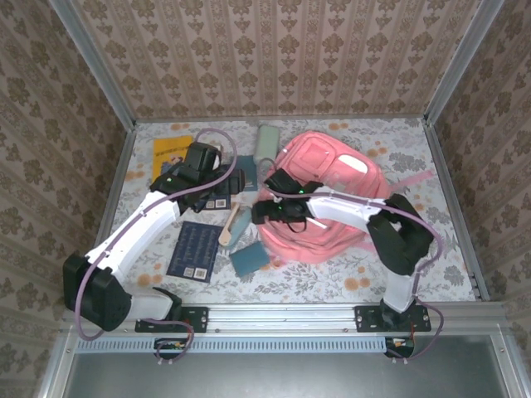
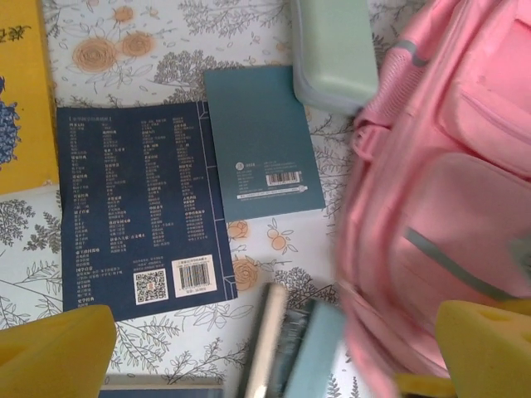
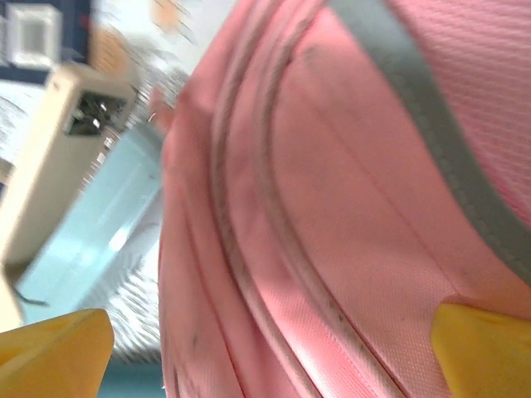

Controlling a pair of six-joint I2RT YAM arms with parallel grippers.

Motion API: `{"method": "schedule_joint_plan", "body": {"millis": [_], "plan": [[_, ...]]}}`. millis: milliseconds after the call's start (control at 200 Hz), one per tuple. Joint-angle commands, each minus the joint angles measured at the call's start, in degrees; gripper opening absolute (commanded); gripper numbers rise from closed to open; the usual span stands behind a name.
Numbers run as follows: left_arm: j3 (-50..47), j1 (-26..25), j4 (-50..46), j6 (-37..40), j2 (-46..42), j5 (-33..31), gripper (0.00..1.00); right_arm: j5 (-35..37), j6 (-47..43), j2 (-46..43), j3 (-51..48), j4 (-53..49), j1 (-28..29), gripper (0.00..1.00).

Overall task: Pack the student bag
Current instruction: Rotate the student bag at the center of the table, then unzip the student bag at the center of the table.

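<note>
Navy paperback booklet (image 1: 192, 250) lies flat, near-left of the large soft pink fabric student bag (image 1: 332, 195), which lies on the floral table cover (image 1: 348, 286). Small teal notebook (image 1: 249, 260) sits at the bag's near-left corner. Right gripper (image 1: 265, 212) is close over the bag's left edge, jaws fully apart, empty. Left gripper (image 1: 202, 162) is further left of the bag, jaws wide, holding nothing. Pale green oblong case (image 1: 267, 143) is at the bag's far-left corner.

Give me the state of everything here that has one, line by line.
student bag: lying flat, front up, zips unclear.
left gripper: open, empty.
right gripper: open, empty, over the student bag.
mint case: shut.
navy booklet: closed, back cover up.
teal notebook: closed, back cover up.
</note>
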Motion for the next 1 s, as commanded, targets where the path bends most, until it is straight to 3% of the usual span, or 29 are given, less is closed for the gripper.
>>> {"method": "schedule_joint_plan", "body": {"millis": [0, 150, 335, 430, 545, 740, 860, 995], "plan": [[-0.17, -0.52, -2.2, -1.84, -1.48, -0.39, 1.0, -2.46, -0.02, 3.77, 6.62, 0.89, 0.24, 1.0], [-0.26, -1.73, -2.22, -4.55, -1.44, 0.37, 1.0, 1.06, -4.23, -0.31, 7.33, -3.31, -1.02, 1.0], [-0.3, -4.41, -3.17, -11.0, 0.25, 1.26, 0.99, 6.5, -6.2, -13.09, -3.81, -4.27, -4.58, 1.0], [-0.27, -6.38, -4.75, -15.81, 1.81, 1.79, 0.91, 8.73, -7.51, -20.03, -10.06, -4.96, -5.81, 0.99], [-0.13, -10.31, -7.73, -22.27, 4.26, 1.27, 0.81, 11.99, -8.17, -29.58, -18.01, -5.59, -6.63, 0.98], [0.23, -18.99, -12.49, -32.8, 10.89, 0.77, 0.76, 17.68, -7.45, -43.72, -26.87, -11.24, -7.42, 0.95], [-0.61, -25.05, -9.83, -38.7, 13.83, -1.68, 0.74, 17.48, -5.56, -50.27, -30.84, -12.66, -7.52, 0.89], [1.42, -27.09, -11.69, -46.22, 18.91, -3.32, 0.72, 15.6, -4.55, -54.66, -33.43, -14.07, -7.52, 0.84]]}}
